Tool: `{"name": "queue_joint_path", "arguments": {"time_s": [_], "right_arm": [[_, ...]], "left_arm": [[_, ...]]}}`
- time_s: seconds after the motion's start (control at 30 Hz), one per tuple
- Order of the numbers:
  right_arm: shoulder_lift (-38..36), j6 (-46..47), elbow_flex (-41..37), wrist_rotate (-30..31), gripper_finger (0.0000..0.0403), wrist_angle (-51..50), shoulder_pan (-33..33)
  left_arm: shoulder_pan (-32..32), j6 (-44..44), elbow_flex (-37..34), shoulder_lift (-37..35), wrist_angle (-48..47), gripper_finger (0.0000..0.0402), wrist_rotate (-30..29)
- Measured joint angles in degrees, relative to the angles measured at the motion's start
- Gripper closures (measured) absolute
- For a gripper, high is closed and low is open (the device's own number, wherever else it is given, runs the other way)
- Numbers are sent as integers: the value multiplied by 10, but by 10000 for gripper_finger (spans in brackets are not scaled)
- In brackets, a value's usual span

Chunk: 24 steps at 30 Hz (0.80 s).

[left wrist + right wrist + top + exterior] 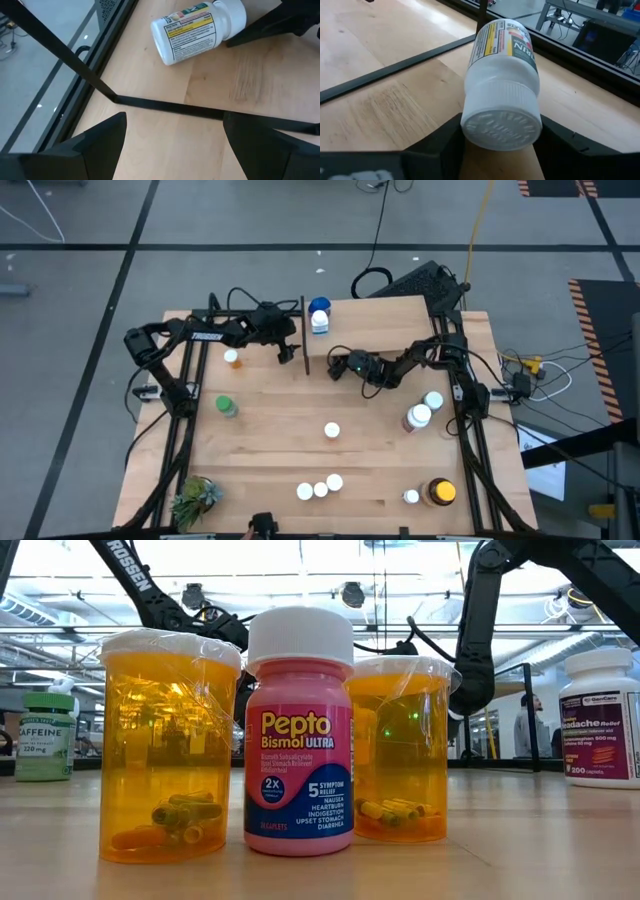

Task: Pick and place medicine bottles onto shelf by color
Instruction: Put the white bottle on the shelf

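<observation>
Right wrist view: my right gripper (500, 145) grasps the white bottle (502, 85) cap-first, its long axis pointing forward toward the shelf's (395, 102) far edge.

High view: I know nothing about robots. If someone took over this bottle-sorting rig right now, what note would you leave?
Left gripper: fingers open, empty, near the small light-wood shelf.
Right gripper: fingers shut on a white-capped white plastic bottle lying on its side.
Done: a blue-capped bottle and a small white bottle seem placed at the shelf's edge.
Left: green-capped bottle, three white-capped bottles, yellow-lidded amber jar and others on the big wooden table.
</observation>
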Motion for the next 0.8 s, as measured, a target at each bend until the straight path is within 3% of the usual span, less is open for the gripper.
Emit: {"name": "queue_joint_path", "arguments": {"time_s": [0.23,0.47,0.8], "right_arm": [[-2,-1,1,-6,202,-16,45],[-18,-11,1,78,206,-55,86],[-112,18,0,78,204,-274,148]], "left_arm": [[0,-16,0,0,-8,64,-41],[0,-45,0,-1,-25,64,-66],[-7,-63,0,-52,-97,64,-114]]}}
